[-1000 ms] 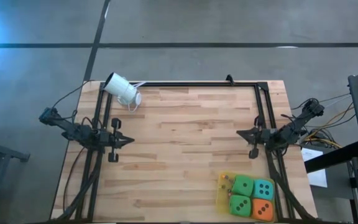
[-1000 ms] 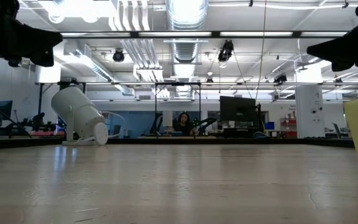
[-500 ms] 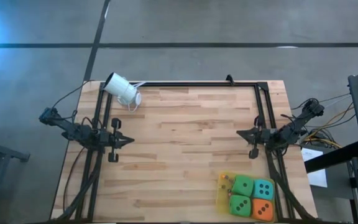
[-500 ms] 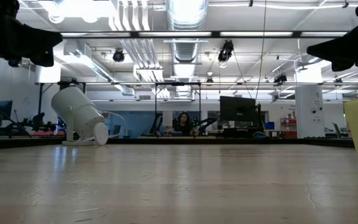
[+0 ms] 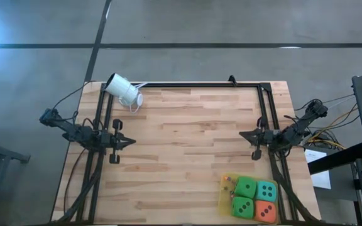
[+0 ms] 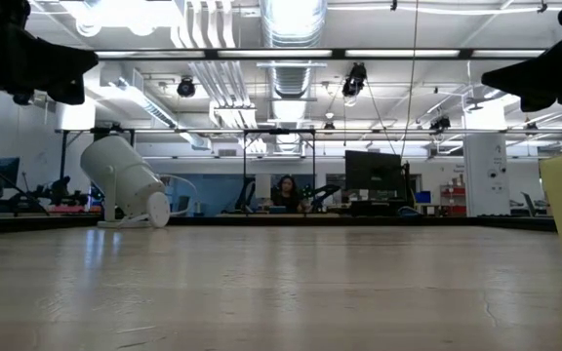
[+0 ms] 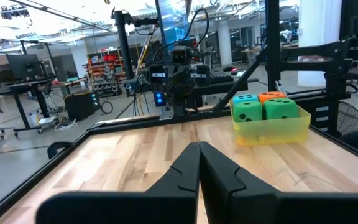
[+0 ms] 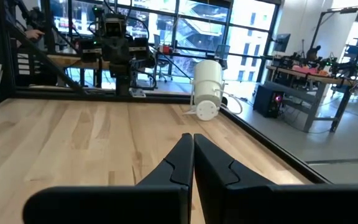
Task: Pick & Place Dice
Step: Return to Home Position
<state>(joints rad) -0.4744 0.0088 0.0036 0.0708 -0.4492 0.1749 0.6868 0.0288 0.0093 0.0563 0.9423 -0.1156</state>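
Dice: all four sit inside the yellow bin, packed two by two. The two green ones are on the side towards the table's middle. The teal and the orange-red lie against the bin's outer wall. A few tiny coloured specks lie in the bin's bare strip beside the greens, too small to identify. No die shows on the table outside the bin.

Change over the last second: none. Bin, dice and both arms sit exactly as they did a second ago.

Right gripper: near the bin, off its far side and above the wood. Its fingers are pressed together with nothing between them, as the right wrist view confirms.

Left gripper: well apart from the bin, across the table's width. Its fingers are likewise closed tip to tip and it carries nothing. The left wrist view shows the filled bin off to the right.

White cylindrical camera: at the corner diagonally opposite the bin, tipped on its stand.

Reading: with both arms parked and motionless and nothing left loose, the placing looks finished. The return to rest appears complete or nearly so, and no further handling seems called for.
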